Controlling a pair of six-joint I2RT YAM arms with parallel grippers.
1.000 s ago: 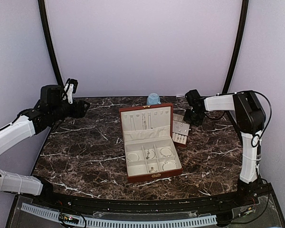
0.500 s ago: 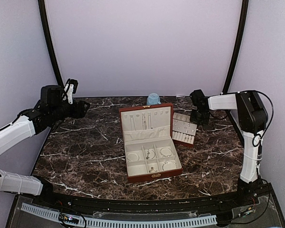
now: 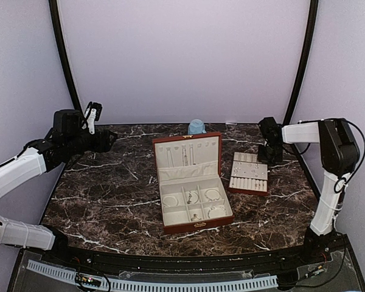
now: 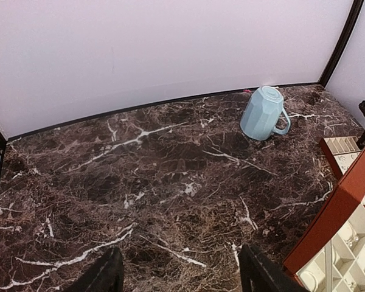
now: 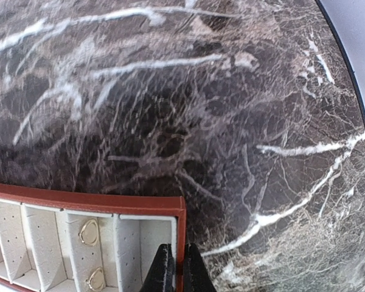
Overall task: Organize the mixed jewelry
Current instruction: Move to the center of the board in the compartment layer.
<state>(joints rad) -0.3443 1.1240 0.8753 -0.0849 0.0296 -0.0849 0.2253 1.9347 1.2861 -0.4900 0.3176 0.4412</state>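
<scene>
Jewelry (image 3: 191, 198): silver hoops and rings in the compartments of the open jewelry box (image 3: 198, 226) at tabletop (image 3: 109, 188) centre, chains in its lid, more rings in the slotted tray (image 3: 248, 191) beside it toward the right edge. Right tool (image 5: 177, 263) pinched tight on that tray's corner wall; left tool (image 4: 179, 277) wide, empty, over the far left corner. Sorting seems nearly finished; seating the tray likely remains.

table (image 3: 109, 182): glossy dark marble look | mug (image 4: 263, 113): smooth glazed | tray (image 5: 79, 202): matt cream lining | rings (image 5: 88, 232): shiny metal
</scene>
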